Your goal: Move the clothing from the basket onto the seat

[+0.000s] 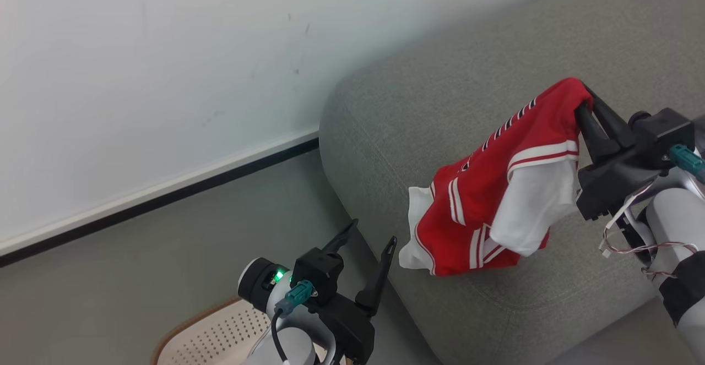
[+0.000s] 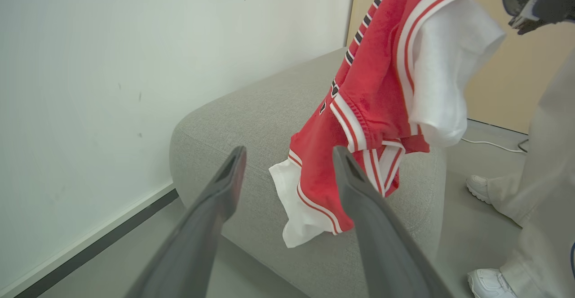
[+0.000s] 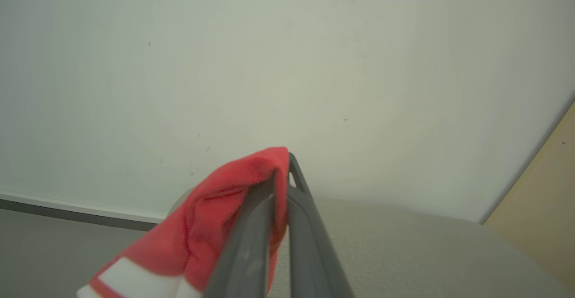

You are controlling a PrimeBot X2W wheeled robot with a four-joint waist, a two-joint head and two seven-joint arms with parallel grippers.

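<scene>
Right gripper, fingers closed on the top fold of the clothing, a red garment with white panels and stripes, which hangs from the fingertips over the seat; whether its lower hem touches the grey cushion cannot be told. Left gripper, fingers spread apart and holding nothing, is beside the seat's near corner and above the basket, whose perforated cream wall and brown rim show at the bottom edge. In the left wrist view, a person in pale trousers and white shoes stands beyond the seat
</scene>
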